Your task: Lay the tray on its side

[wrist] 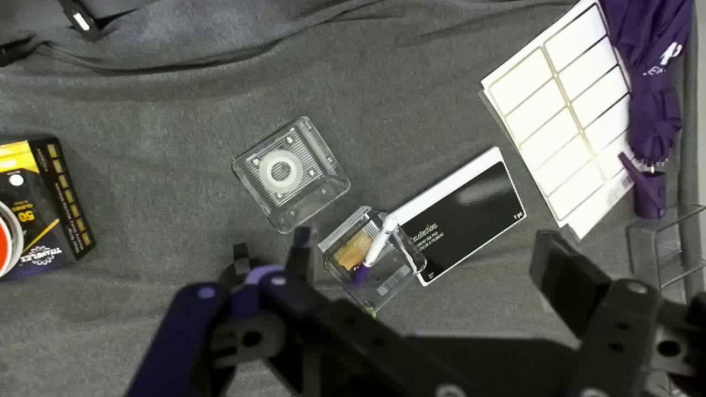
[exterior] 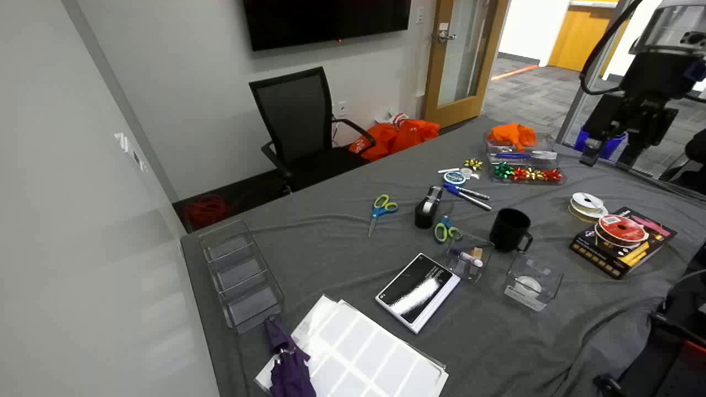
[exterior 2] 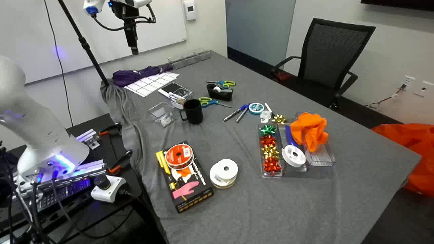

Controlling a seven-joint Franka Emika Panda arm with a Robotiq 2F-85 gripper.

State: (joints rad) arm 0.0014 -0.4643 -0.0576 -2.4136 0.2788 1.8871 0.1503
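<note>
Bearing “TITANFLEX”, a black box (wrist: 47,201) lies left in the wrist view; right, a glossy case (wrist: 469,215) reads “INK PAD”. Pointing down, jaws spread, the end effector (exterior: 608,156) hangs released above the wrinkled surface (wrist: 397,110). Between box and case sit, base-down, a clear square tray (wrist: 314,198) with a white ring (wrist: 266,175) and a second tray (wrist: 389,267) with a marker (wrist: 378,245); I cannot tell which is meant.
</note>
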